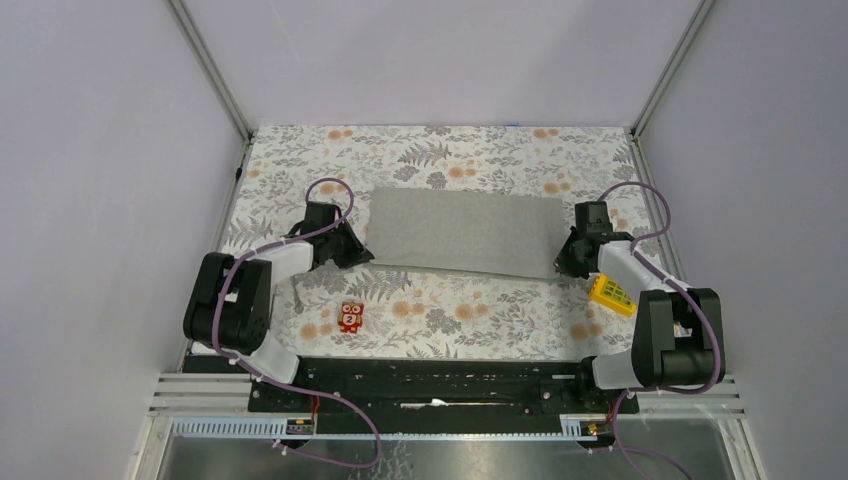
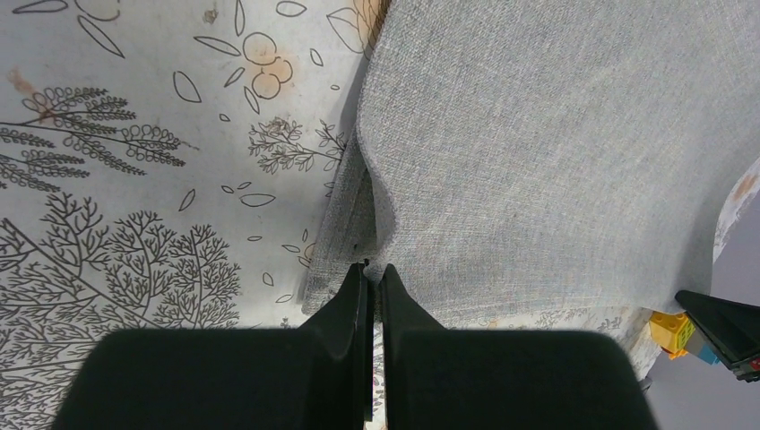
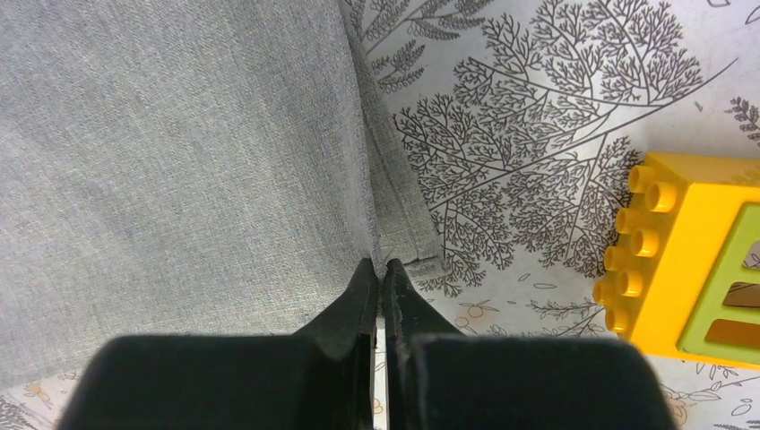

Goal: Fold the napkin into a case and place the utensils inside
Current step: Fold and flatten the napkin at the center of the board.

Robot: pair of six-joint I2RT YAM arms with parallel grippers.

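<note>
Early days: left gripper (image 2: pixel 369 273) and right gripper (image 3: pixel 380 269) have fingers clenched on the plain light-grey cloth napkin's (image 1: pixel 465 232) near corners, no case yet.

One camera looks down from high up. Both wrist cameras sit close. All see the soft grey cloth (image 1: pixel 463 233).

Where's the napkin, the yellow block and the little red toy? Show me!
napkin (image 1: pixel 465 232): top view, on the middle of the grey cloth.
yellow block (image 1: pixel 611 294): top view, on its top face, near the right arm.
red toy (image 1: pixel 350 317): top view, on the middle of its body.
</note>
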